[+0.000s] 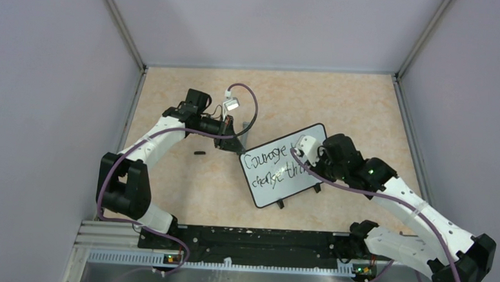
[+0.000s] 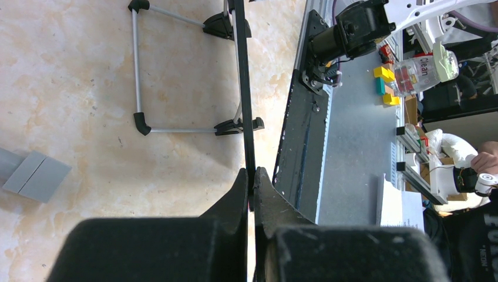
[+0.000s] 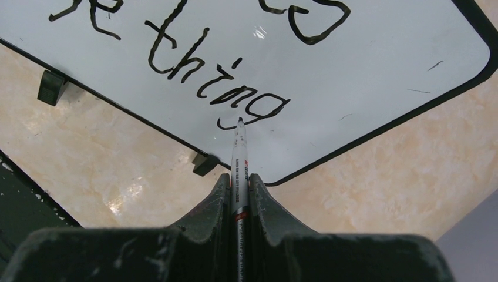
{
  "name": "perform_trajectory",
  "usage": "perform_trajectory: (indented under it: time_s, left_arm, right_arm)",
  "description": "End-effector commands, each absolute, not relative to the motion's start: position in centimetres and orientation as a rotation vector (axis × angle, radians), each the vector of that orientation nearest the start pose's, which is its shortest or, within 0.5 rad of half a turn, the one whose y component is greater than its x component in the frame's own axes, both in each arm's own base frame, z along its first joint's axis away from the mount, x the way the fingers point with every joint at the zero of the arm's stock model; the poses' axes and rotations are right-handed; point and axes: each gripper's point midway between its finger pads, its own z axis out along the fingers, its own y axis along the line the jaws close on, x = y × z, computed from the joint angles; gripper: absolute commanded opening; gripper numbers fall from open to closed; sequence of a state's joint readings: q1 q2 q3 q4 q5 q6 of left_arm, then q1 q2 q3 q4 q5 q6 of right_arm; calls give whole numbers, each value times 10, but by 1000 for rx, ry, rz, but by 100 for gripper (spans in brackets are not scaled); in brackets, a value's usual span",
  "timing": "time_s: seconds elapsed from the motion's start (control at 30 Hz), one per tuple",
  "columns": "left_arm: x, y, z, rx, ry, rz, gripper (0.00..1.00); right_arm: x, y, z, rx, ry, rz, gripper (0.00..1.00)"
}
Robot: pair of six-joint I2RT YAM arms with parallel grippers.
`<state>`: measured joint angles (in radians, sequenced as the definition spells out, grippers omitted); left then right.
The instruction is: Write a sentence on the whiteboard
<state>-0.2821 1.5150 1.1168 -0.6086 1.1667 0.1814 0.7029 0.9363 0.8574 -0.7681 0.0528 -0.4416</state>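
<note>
The whiteboard (image 1: pixel 274 191) is sitting on the worktop (image 1: pixel 365 108) between the arms, the left claw (image 2: pixel 252 179) pinching its rim. The right claw (image 3: pixel 239 185) is gripping the marker (image 3: pixel 239 153), its tip touching the "g" of "thing"; the sentence (image 3: pixel 217 88) is looking nearly complete

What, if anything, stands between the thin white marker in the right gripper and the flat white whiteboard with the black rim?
Nothing visible does. The right gripper is shut on the thin white marker, and its tip touches the flat white whiteboard at the tail of the g in the black handwritten sentence.
</note>
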Motion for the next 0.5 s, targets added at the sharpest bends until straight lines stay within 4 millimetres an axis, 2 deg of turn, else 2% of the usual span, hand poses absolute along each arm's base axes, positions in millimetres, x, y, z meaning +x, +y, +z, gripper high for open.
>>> perform_trajectory:
  time_s: [0.0, 0.13, 0.33, 0.47]
  left_arm:
    - [250, -236, 179, 951, 2100, -1450, 0]
    - [251, -236, 179, 951, 2101, -1447, 0]
    - [251, -236, 178, 950, 2102, -1446, 0]
    - [251, -236, 178, 950, 2102, -1446, 0]
  right_arm:
    - [214, 128, 171, -1221, 2052, -22, 0]
    - [216, 118, 163, -1209, 2084, -72, 0]
    - [221, 115, 172, -1156, 2076, -38, 0]
    - [223, 112, 169, -1155, 2094, -6, 0]
